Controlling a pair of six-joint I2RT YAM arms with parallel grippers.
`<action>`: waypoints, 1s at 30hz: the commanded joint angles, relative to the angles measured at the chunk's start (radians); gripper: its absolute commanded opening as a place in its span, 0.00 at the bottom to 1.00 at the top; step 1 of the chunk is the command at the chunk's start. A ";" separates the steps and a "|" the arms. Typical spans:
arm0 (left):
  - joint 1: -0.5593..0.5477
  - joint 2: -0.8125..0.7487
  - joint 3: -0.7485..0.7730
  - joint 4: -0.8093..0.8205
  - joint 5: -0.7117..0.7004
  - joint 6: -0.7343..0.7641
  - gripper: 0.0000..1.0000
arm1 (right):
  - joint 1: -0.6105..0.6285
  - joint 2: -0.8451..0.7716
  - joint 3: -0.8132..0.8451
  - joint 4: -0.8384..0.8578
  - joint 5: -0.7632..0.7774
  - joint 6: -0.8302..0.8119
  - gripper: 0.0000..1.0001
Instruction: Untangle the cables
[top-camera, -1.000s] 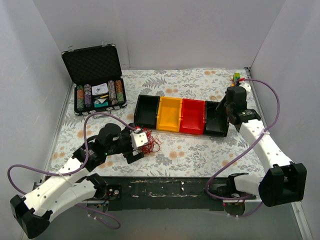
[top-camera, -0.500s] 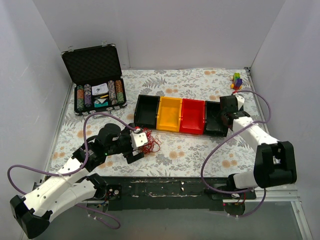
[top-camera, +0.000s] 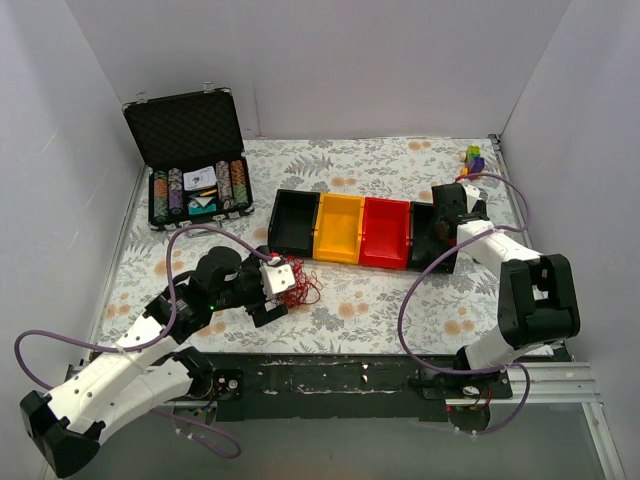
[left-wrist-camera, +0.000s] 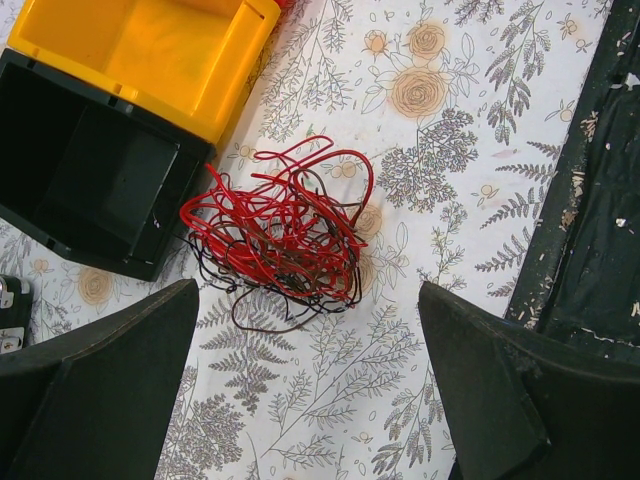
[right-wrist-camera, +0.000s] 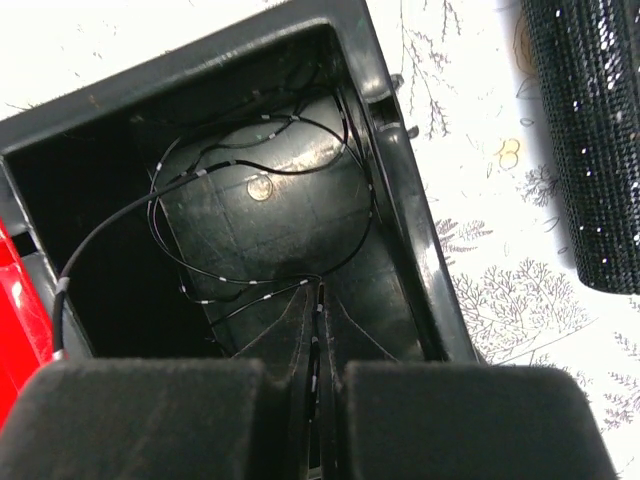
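Top external view, contents of the table:

- Left gripper (top-camera: 283, 290): at the near left, jaws spread wide, holding nothing. Arm and gripper match the picture of a second ago.
- Tangle of cables (top-camera: 299, 284): mostly red with a few dark strands, lying on the floral table cover (top-camera: 370, 300) just near of the left black bin (top-camera: 294, 223). In the left wrist view the tangle lies ahead of and between the two fingers (left-wrist-camera: 100, 370), clear of both. Its place is unchanged.
- Row of four bins, left to right: black, yellow bin (top-camera: 338, 227), red bin (top-camera: 386, 232), right black bin (top-camera: 428, 238).
- Right gripper (top-camera: 447, 222): over the right black bin. A second ago it stood higher, at the far right end of the row, with the arm stretched out from the near right corner. Now the arm is folded up, elbow raised, and the gripper has come down onto the bin.
- Black cable (right-wrist-camera: 255, 165): seen in the right wrist view, one thin dark strand with pale marks, looped inside the right black bin. One end runs up between the right gripper's pads, which are clenched on it.
- Chip case (top-camera: 190, 170): open, far left, well apart from the tangle.
- Small coloured toy (top-camera: 473, 157): far right corner.
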 joint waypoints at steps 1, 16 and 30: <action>0.006 -0.004 0.042 -0.021 0.018 -0.001 0.93 | -0.005 0.024 0.071 0.058 0.036 -0.029 0.01; 0.012 -0.007 0.042 -0.031 0.035 -0.001 0.93 | -0.002 0.030 0.163 -0.078 0.004 -0.043 0.35; 0.019 -0.017 0.042 -0.034 0.041 0.002 0.93 | -0.002 -0.051 0.263 -0.226 -0.068 -0.051 0.41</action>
